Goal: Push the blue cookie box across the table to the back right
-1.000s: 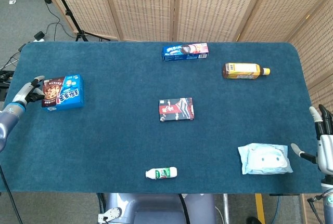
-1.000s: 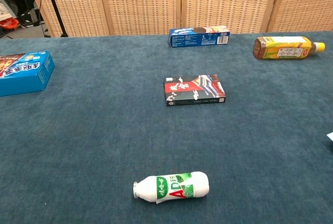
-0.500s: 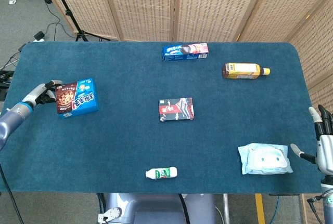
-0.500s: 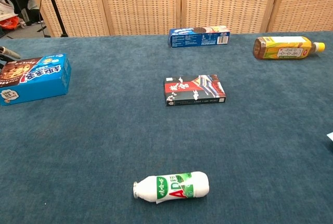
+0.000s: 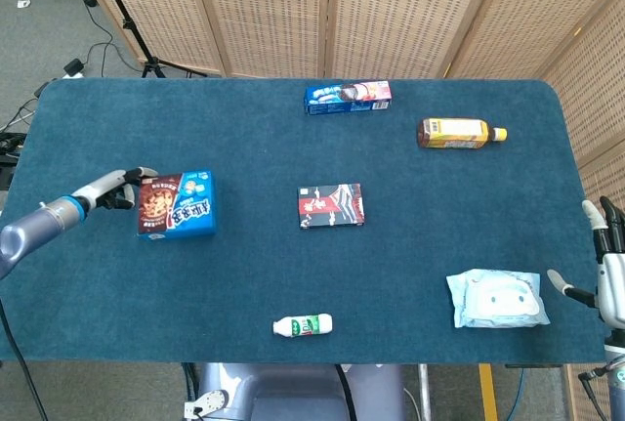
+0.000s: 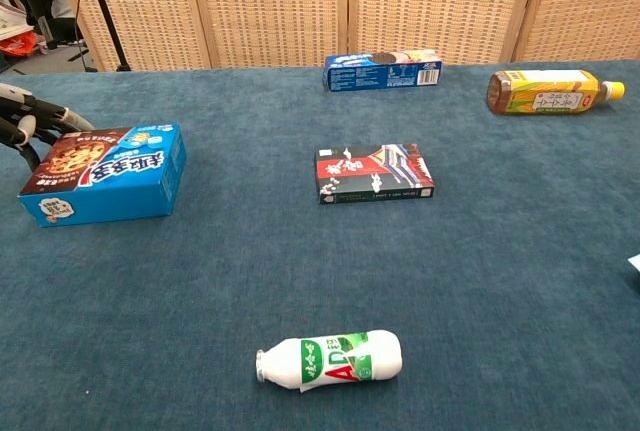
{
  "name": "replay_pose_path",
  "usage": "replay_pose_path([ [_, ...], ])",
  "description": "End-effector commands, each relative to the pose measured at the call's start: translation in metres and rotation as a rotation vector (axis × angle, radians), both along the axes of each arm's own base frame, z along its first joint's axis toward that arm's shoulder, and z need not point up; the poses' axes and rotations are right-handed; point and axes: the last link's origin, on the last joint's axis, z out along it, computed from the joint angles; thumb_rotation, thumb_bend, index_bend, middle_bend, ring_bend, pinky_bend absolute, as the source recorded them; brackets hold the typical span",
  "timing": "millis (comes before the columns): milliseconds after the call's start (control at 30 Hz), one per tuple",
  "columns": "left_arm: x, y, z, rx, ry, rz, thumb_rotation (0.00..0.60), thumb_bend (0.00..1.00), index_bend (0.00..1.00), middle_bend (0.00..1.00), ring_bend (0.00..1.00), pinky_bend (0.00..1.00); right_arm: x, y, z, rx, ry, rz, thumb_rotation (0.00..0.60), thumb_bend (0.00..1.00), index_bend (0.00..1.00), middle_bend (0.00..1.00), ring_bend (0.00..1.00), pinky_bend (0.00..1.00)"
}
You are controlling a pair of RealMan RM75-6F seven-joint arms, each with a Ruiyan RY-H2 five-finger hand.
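The blue cookie box (image 5: pixel 177 204) lies flat on the left half of the table, its brown cookie picture toward the left end; in the chest view the blue cookie box (image 6: pixel 108 173) sits at the left. My left hand (image 5: pixel 119 189) touches the box's left end with its fingers stretched toward it and holds nothing; the chest view shows the left hand (image 6: pixel 28 123) at the frame's left edge. At the table's right front edge my right hand (image 5: pixel 605 263) is held level, pointing toward the back, with its fingers apart, holding nothing.
A dark card box (image 5: pixel 331 205) lies mid-table, to the right of the cookie box. A long blue cookie pack (image 5: pixel 348 96) and a yellow drink bottle (image 5: pixel 459 133) lie at the back. A small white bottle (image 5: pixel 304 324) and a wipes pack (image 5: pixel 497 298) lie near the front.
My left hand has slid the blue cookie box to the right and slightly toward the front. The right hand has not moved.
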Motion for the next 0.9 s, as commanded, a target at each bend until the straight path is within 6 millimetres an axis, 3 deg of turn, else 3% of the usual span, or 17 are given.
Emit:
replay_pose_path([
  [33, 0.020, -0.007, -0.004, -0.095, 0.023, -0.089, 0.600, 1.00, 0.16, 0.17, 0.16, 0.38, 0.000, 0.000, 0.001, -0.002, -0.002, 0.000, 0.600, 0.00, 0.00, 0.00, 0.00, 0.00],
  [400, 0.060, -0.030, -0.020, -0.199, -0.028, -0.207, 0.600, 1.00, 0.16, 0.17, 0.16, 0.38, 0.000, 0.000, 0.002, -0.002, -0.007, 0.003, 0.600, 0.00, 0.00, 0.00, 0.00, 0.00],
  [900, 0.104, -0.041, -0.056, -0.185, -0.150, -0.241, 0.600, 1.00, 0.16, 0.17, 0.16, 0.38, 0.000, 0.001, 0.003, 0.001, -0.013, 0.007, 0.600, 0.00, 0.00, 0.00, 0.00, 0.00],
])
